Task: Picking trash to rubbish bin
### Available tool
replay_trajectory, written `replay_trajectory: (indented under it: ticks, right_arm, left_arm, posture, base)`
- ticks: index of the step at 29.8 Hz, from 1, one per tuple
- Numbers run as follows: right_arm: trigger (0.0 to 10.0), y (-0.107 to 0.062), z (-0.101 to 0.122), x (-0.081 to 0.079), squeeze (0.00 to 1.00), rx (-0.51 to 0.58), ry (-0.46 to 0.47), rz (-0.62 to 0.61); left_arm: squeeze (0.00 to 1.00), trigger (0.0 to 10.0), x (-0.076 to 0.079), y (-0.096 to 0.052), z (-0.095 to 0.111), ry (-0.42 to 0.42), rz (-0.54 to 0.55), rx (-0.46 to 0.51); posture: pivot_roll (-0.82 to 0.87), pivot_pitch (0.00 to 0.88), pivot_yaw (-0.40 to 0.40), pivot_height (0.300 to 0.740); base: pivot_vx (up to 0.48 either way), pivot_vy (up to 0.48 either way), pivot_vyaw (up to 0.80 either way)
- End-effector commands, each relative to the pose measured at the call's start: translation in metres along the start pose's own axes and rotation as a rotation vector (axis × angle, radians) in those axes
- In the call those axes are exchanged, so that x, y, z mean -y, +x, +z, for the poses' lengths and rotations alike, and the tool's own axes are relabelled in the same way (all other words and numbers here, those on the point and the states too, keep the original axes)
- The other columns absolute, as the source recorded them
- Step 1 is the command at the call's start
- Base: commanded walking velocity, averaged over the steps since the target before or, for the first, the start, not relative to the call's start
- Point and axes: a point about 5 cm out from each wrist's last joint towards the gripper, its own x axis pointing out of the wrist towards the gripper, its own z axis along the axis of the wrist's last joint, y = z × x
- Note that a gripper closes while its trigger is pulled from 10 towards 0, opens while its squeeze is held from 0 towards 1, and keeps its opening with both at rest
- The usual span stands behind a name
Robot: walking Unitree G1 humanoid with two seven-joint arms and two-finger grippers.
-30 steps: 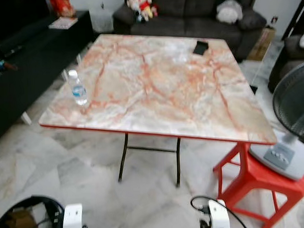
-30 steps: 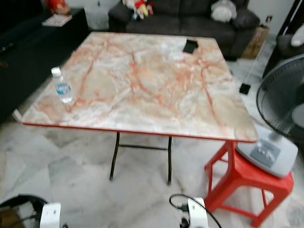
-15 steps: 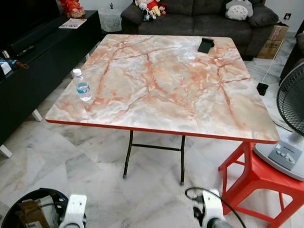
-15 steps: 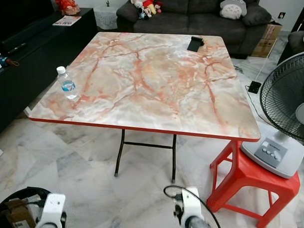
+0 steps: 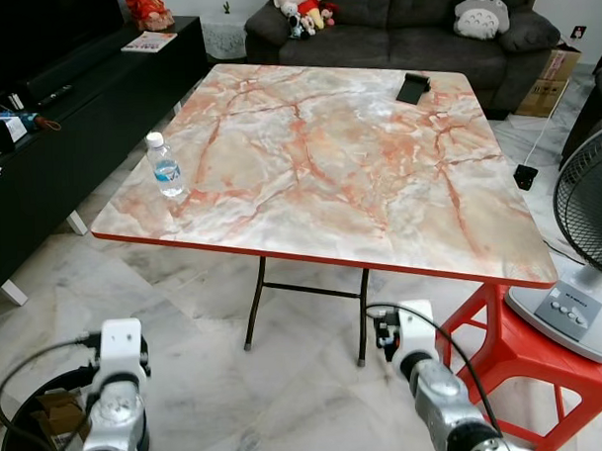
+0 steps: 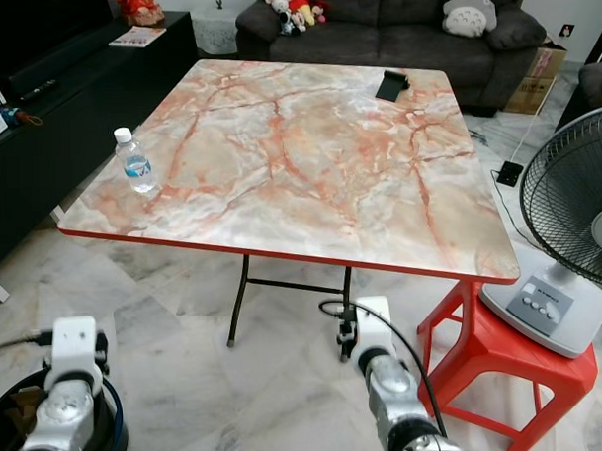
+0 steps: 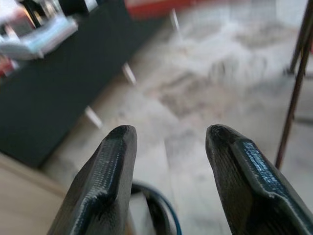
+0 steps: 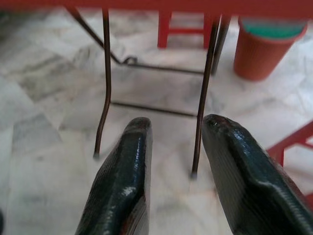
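A clear plastic water bottle (image 5: 163, 166) with a white cap stands upright near the left edge of the marble-patterned table (image 5: 329, 165). A black rubbish bin (image 6: 114, 430) holding cardboard sits on the floor at the lower left. My left arm (image 5: 117, 390) hangs over it. In the left wrist view the left gripper (image 7: 168, 134) is open with nothing between its fingers, and the bin's rim (image 7: 159, 208) lies below them. My right arm (image 5: 425, 375) reaches toward the floor before the table. The right gripper (image 8: 176, 125) is open and holds nothing, pointing at the table's thin metal legs (image 8: 203, 98).
A small black object (image 5: 413, 87) lies at the table's far right corner. A red plastic stool (image 5: 518, 351) carries a standing fan (image 5: 584, 255) on the right. A black TV console (image 5: 50, 125) runs along the left, a dark sofa (image 5: 403, 24) behind. An orange bucket (image 8: 266, 46) stands under the table.
Both arms have come up and forward into the picture; the left one now hangs over the bin. The camera has shifted slightly. The bottle stands where it was.
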Motion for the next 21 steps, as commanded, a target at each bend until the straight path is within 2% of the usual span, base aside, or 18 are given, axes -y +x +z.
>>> replay_trajectory:
  ticks: [1, 2, 3, 8, 10, 15, 19, 21]
  right_arm:
    - [10.0, 0.006, 0.021, 0.000, 0.00, 0.088, 0.010, -0.001]
    - [10.0, 0.006, 0.021, 0.000, 0.00, 0.088, 0.010, -0.001]
    - [10.0, 0.008, 0.031, 0.000, 0.00, 0.130, 0.014, 0.000]
    - [10.0, 0.014, 0.061, -0.001, 0.00, 0.249, 0.015, 0.013]
    - [10.0, 0.015, 0.077, -0.002, 0.00, 0.311, 0.010, 0.020]
    - [10.0, 0.017, 0.097, -0.007, 0.00, 0.395, -0.002, 0.044]
    - [10.0, 0.017, 0.100, -0.008, 0.00, 0.408, -0.004, 0.051]
    - [10.0, 0.017, 0.110, -0.013, 0.00, 0.449, -0.005, 0.070]
  left_arm:
    - [0.00, 10.0, -0.007, 0.010, 0.023, -0.034, 0.044, 0.093]
    - [0.00, 10.0, -0.007, 0.010, 0.023, -0.034, 0.044, 0.093]
    - [0.00, 10.0, -0.008, 0.016, 0.036, -0.045, 0.050, 0.142]
    - [0.00, 10.0, -0.004, 0.025, 0.065, -0.080, 0.053, 0.251]
    - [0.00, 10.0, 0.001, 0.027, 0.079, -0.064, 0.033, 0.306]
    - [0.00, 10.0, 0.005, 0.029, 0.091, -0.073, 0.020, 0.351]
    - [0.00, 10.0, 0.006, 0.029, 0.092, -0.078, 0.021, 0.357]
    - [0.00, 10.0, 0.005, 0.029, 0.095, -0.083, 0.024, 0.365]
  posture:
    - [0.05, 0.000, -0.041, 0.740]
    - [0.05, 0.000, -0.041, 0.740]
    - [0.05, 0.000, -0.040, 0.740]
    - [0.05, 0.000, -0.039, 0.740]
    - [0.05, 0.000, -0.039, 0.740]
    - [0.05, 0.000, -0.040, 0.740]
    - [0.05, 0.000, -0.040, 0.740]
    - [0.05, 0.000, -0.042, 0.740]
  base:
    - [0.000, 0.000, 0.00]
    - [0.000, 0.000, 0.00]
    - [0.000, 0.000, 0.00]
    - [0.000, 0.000, 0.00]
    - [0.000, 0.000, 0.00]
    - [0.000, 0.000, 0.00]
    - [0.000, 0.000, 0.00]
    - [0.000, 0.000, 0.44]
